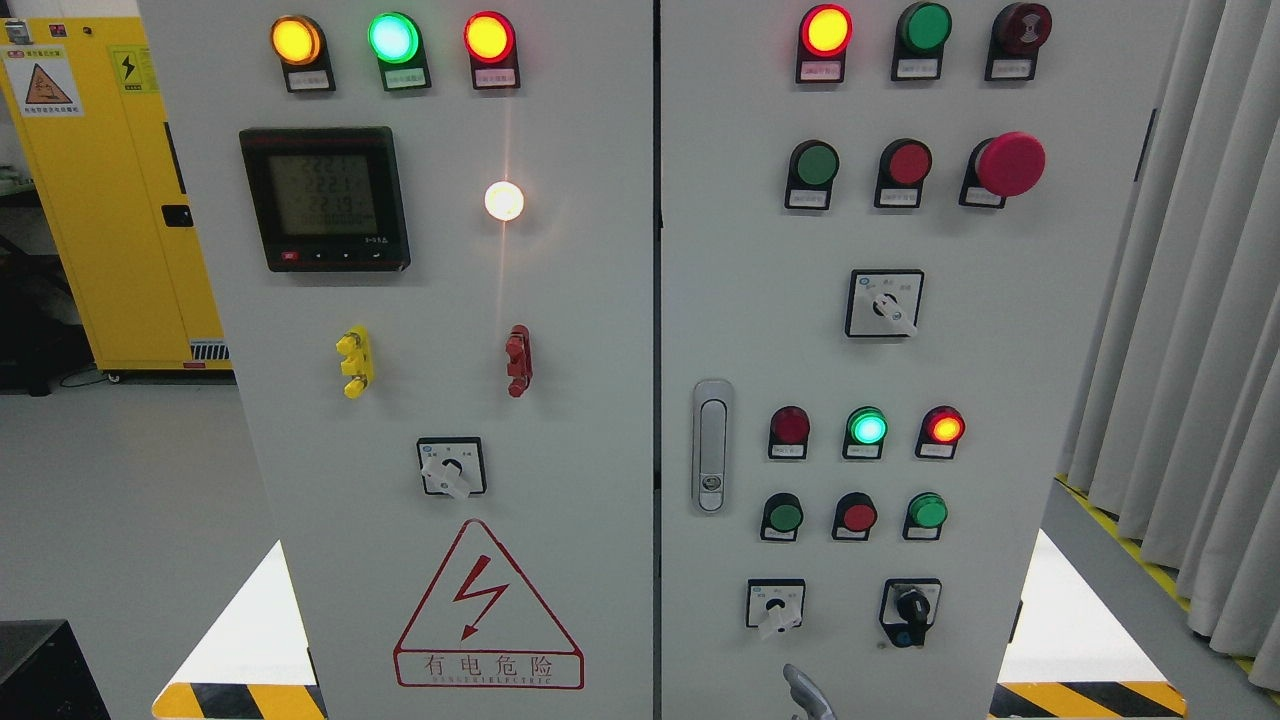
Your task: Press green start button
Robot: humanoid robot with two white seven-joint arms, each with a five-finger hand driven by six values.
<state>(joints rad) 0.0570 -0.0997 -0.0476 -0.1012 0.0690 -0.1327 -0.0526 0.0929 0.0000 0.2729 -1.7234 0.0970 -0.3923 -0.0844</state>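
A grey electrical cabinet fills the head view. Its right door carries a green push button (817, 165) in the upper row, beside a red button (909, 163) and a red mushroom stop (1010, 164). Two more green buttons (785, 517) (928, 511) sit in the lower row, either side of a red one (858, 517). A lit green lamp (867, 428) glows above them. Only a small grey tip of my right hand (806, 694) pokes up at the bottom edge, well below the lower buttons and touching nothing. The left hand is out of sight.
Rotary switches (883, 303) (775, 606) (910, 610) and a door latch (711, 446) are on the right door. The left door has a meter (325, 198), lamps and a hazard sign (487, 610). A yellow cabinet (100, 190) stands at left, grey curtains (1190, 330) at right.
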